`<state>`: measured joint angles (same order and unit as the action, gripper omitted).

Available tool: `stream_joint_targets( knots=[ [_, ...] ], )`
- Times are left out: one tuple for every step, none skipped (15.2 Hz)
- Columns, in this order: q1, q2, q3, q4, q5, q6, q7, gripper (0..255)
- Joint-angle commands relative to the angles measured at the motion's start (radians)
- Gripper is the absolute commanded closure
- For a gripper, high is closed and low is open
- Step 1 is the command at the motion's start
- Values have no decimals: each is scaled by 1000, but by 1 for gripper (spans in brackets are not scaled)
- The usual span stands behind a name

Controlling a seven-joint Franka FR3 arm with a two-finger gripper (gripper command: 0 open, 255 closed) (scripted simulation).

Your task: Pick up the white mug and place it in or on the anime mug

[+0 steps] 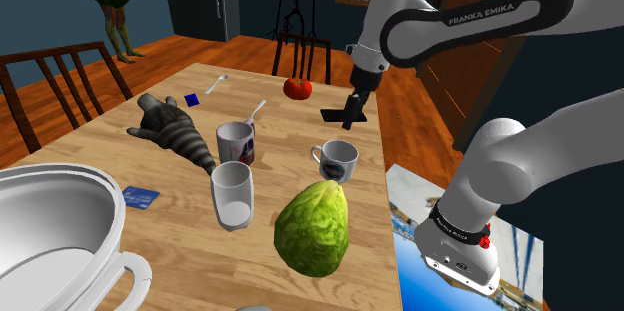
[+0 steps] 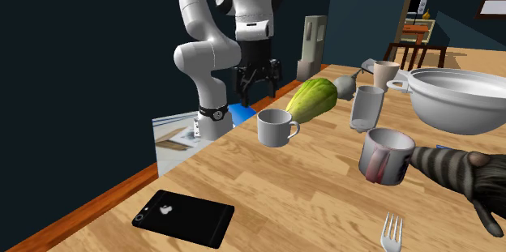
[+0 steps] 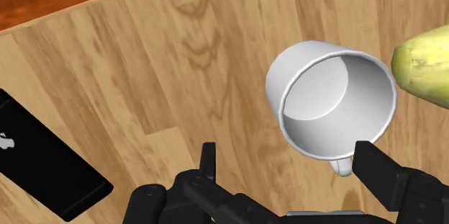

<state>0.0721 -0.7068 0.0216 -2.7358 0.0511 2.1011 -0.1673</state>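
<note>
White mug [image 1: 338,162], just right of the shoulder view's centre, sits below the spread gripper [image 1: 346,119]; descend straight, straddling one wall before closing.

The arm [image 1: 500,164] rises from its base, bends at the elbow and reaches toward the shoulder view's left. The wrist [image 1: 370,57] turns downward, so the gripper [image 1: 343,117] hangs pointing down. Its two fingers [image 3: 209,159] stand well apart, clasping nothing.
</note>
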Motion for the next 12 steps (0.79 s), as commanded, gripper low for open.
stream_joint_targets(
  knots=[
    [13, 37, 0, -44, 19, 71, -4, 0],
    [20, 56, 0, -65, 28, 105, -7, 0],
    [27, 77, -1, -85, 38, 140, -10, 0],
    [28, 81, -1, -89, 40, 147, -11, 0],
    [29, 92, 0, -96, 42, 165, -12, 0],
    [31, 102, 0, -103, 44, 184, -12, 0],
    [32, 114, 1, -111, 45, 202, -13, 0],
    [33, 126, 1, -117, 47, 221, -13, 0],
    [34, 138, 2, -124, 48, 240, -14, 0],
    [35, 151, 2, -130, 50, 259, -15, 0],
    [37, 172, 3, -140, 53, 290, -16, 0],
    [37, 172, 3, -140, 53, 290, -16, 0]
  ],
)
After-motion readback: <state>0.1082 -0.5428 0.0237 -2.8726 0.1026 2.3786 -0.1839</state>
